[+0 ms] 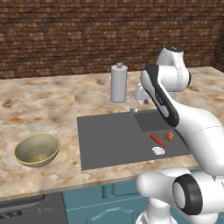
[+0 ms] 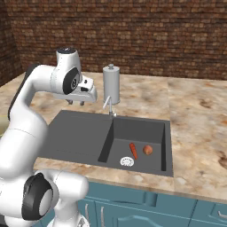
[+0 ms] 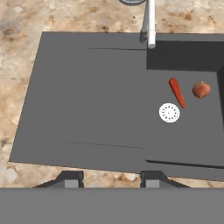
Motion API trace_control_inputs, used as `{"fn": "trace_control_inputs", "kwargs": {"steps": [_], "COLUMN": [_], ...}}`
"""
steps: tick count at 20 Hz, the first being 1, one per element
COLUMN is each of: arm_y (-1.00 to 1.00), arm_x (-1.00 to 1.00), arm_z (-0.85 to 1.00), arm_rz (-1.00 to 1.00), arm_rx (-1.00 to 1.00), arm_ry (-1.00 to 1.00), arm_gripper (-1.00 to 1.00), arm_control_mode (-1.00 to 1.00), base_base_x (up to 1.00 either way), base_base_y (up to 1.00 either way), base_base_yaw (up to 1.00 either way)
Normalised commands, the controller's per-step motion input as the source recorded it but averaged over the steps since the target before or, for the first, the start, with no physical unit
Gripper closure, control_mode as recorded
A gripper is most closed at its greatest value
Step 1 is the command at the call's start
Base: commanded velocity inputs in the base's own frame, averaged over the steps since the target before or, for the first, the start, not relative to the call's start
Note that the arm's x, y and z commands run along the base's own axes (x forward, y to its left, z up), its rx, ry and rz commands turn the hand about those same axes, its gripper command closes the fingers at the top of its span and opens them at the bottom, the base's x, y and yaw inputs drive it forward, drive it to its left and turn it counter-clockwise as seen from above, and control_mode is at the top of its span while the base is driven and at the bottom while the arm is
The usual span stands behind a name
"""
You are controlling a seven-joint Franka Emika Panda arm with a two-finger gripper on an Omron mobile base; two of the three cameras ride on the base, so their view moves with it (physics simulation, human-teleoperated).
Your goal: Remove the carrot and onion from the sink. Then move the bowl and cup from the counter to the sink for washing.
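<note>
The orange-red carrot (image 1: 158,139) (image 2: 133,150) (image 3: 177,92) and the reddish-brown onion (image 1: 169,136) (image 2: 148,150) (image 3: 201,90) lie side by side in the deep basin of the dark grey sink (image 1: 109,140) (image 2: 80,133) (image 3: 87,96). The olive-yellow bowl (image 1: 37,149) stands on the counter (image 1: 43,105) left of the sink. A tall grey capped container (image 1: 118,83) (image 2: 111,85), possibly the cup, stands behind the faucet. My gripper (image 2: 76,103) (image 3: 111,177) hovers open and empty high above the sink's flat left panel.
A white round drain (image 3: 169,113) sits just beside the carrot. The small silver faucet (image 1: 132,105) (image 2: 108,106) (image 3: 150,24) rises at the basin's back edge. A brick wall closes the counter's far side. Teal cabinets and a dark dishwasher front (image 1: 30,210) lie below.
</note>
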Motion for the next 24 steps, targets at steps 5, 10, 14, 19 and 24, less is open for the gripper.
{"fn": "trace_control_inputs", "kwargs": {"steps": [5,10,14,19,24], "arm_y": [0.00,0.00,-0.07,-0.11,-0.25], "arm_x": [-0.04,-0.11,-0.15,-0.17,-0.18], "arm_z": [0.00,-0.01,0.00,0.00,0.00], "arm_rz": [0.00,0.00,0.00,0.03,0.01], "arm_rx": [0.00,0.00,0.00,0.00,0.00], "arm_ry": [0.00,-0.02,-0.06,-0.01,0.02], "arm_gripper": [-1.00,-1.00,-1.00,-1.00,-1.00], "arm_control_mode": [-1.00,-1.00,-1.00,-1.00,-1.00], "base_base_x": [0.00,0.00,0.00,0.00,0.00], "base_base_y": [0.00,0.00,0.00,0.00,0.00], "base_base_yaw": [0.00,0.00,0.00,0.00,0.00]}}
